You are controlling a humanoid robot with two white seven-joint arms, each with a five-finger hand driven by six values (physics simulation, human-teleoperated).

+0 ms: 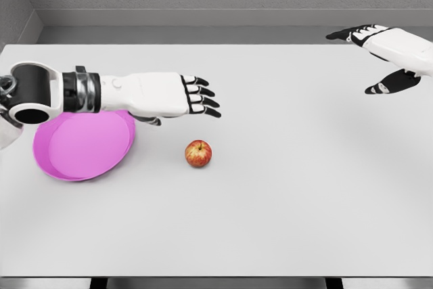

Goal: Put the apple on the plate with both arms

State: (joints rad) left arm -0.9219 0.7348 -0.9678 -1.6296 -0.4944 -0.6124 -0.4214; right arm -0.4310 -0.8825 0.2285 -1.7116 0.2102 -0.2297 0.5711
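The apple is small and round, red with a yellowish patch on its near left side and a dimple at the top where a short stem shows. It sits upright on the pale grey tabletop, a little left of the middle, casting a soft shadow. To its left, close but apart from it, lies the plate, a shallow magenta dish with a raised rim.

The left hand reaches in from the left, its white forearm passing above the far edge of the plate. Its dark-tipped fingers are stretched out flat and slightly spread, holding nothing, and they hang just beyond the apple on its far side, not touching it.

The right hand shows at the far right edge, well apart from the apple, fingers and thumb spread wide and empty.
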